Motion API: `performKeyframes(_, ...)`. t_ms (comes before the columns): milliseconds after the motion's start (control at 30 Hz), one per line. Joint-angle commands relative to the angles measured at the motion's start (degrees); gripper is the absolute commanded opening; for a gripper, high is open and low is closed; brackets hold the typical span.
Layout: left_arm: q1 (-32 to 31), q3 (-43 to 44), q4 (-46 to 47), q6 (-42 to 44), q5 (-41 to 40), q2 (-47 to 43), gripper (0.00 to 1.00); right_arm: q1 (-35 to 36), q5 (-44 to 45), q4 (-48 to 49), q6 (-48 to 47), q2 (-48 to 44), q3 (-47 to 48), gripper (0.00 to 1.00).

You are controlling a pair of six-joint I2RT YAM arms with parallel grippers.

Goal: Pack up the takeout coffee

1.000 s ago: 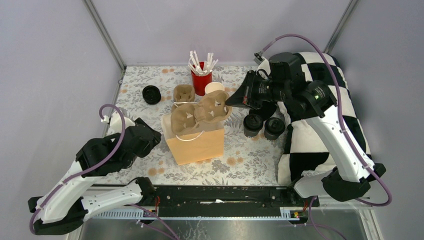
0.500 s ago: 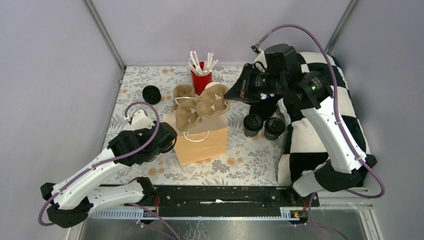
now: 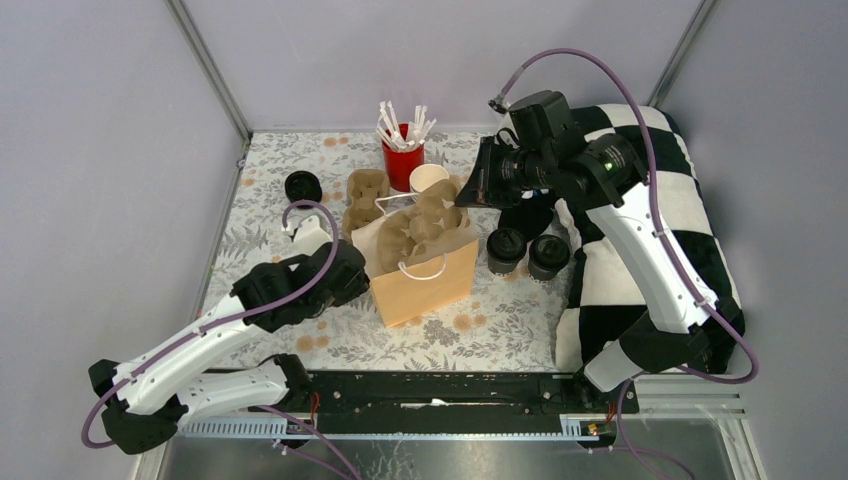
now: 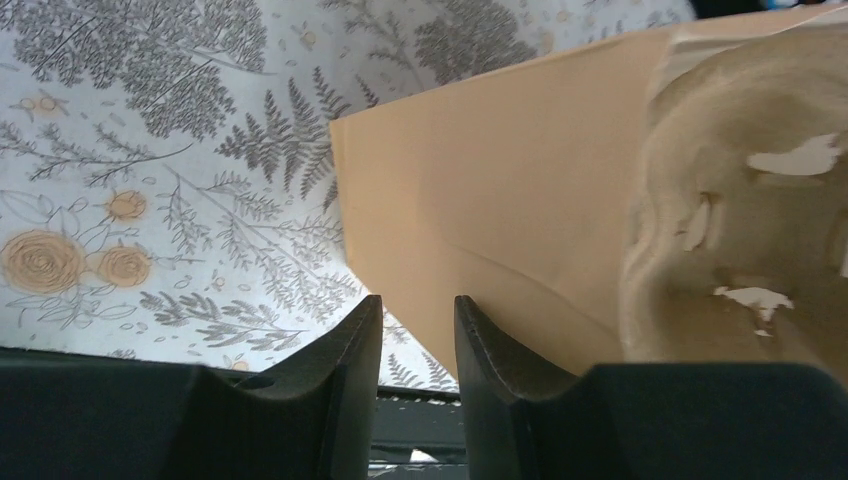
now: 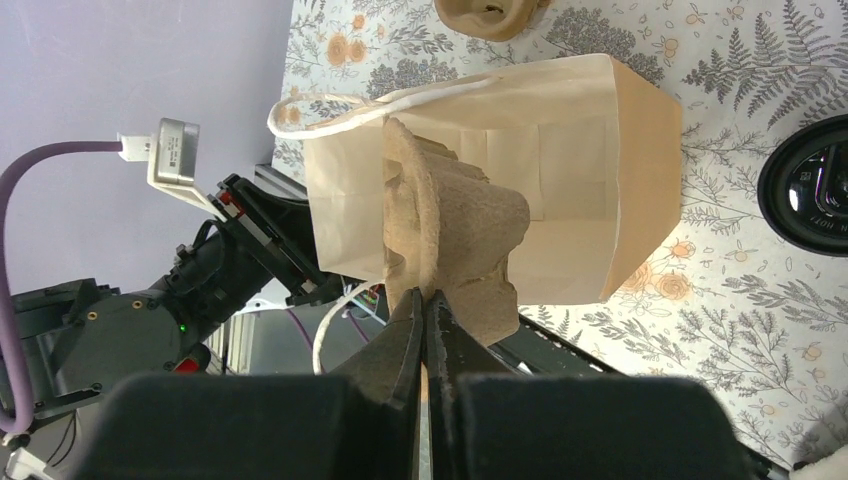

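Two takeout coffees (image 3: 506, 246) (image 3: 548, 253) with black lids stand on the floral cloth, right of the tan paper bag (image 3: 428, 283). My right gripper (image 3: 463, 194) is shut on the edge of a brown pulp cup carrier (image 3: 425, 224), which hangs tilted into the bag's open mouth. In the right wrist view the carrier (image 5: 452, 228) sits pinched at the right gripper (image 5: 425, 300), with the bag (image 5: 575, 170) behind it and one coffee lid (image 5: 812, 198) at the right edge. My left gripper (image 4: 417, 305) is open by a narrow gap, empty, just short of the bag's (image 4: 500, 170) lower left side.
A second pulp carrier (image 3: 366, 189), a red cup of white sticks (image 3: 403, 160) and a cream cup (image 3: 428, 177) stand behind the bag. A loose black lid (image 3: 302, 186) lies at the back left. A black-and-white checked cushion (image 3: 690, 220) fills the right side.
The right gripper has lowered the carrier into the bag's mouth. The left arm swung right up to the bag, its jaws narrowing. The bag has shifted right.
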Motion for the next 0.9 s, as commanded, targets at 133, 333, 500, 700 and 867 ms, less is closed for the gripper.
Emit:
performKeyframes(133,0.18,-2.73,-0.59,-1.8,1.78,-1.37,0.37,3.13,0.09,3.21,-2.67,3.37,2.69,0.0)
performKeyframes(333,0.16,-2.98,-1.44,-3.41,1.59,-1.71,0.36,4.11,-1.87,7.42,-2.31,4.24,-0.47,0.0)
performKeyframes(500,0.2,-2.56,-1.33,-3.25,1.84,-0.9,0.36,4.2,-4.25,12.59,0.43,2.52,-5.34,0.0)
performKeyframes(700,0.15,-2.35,-1.4,-3.12,1.53,-1.11,0.36,4.13,-4.67,15.21,2.57,0.51,-10.36,0.0)
performKeyframes(867,0.19,-2.33,-1.49,-3.09,1.32,-1.51,0.36,4.13,-2.1,13.62,1.72,0.17,-10.19,0.04)
